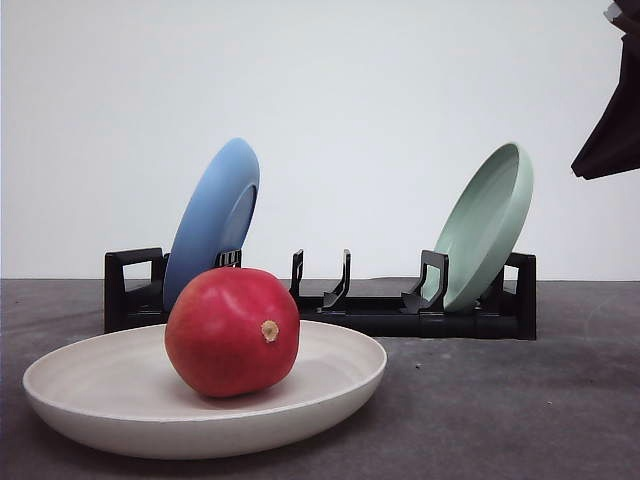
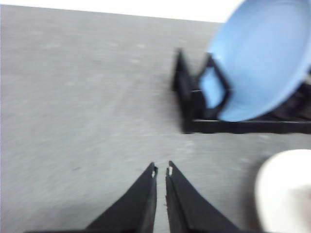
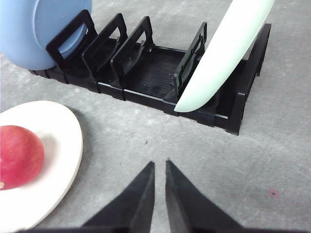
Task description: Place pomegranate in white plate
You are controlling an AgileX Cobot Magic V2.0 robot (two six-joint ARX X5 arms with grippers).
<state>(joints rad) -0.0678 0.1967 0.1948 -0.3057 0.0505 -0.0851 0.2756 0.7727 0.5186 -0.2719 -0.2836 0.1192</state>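
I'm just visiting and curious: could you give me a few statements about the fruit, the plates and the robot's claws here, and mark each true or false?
1. The glossy red pomegranate sits in the shallow off-white plate. True.
2. The blue plate lies flat on the table. False: it leans upright in the black slotted rack.
3. The pale green plate stands in that rack. True.
4. The right gripper grips the pomegranate. False: it is shut on nothing, over bare table.
5. The left gripper is wide open. False: shut.

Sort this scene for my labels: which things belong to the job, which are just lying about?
Job: pomegranate, resting in the white plate.
Lying about: blue plate and pale green plate, both leaning in the black rack.
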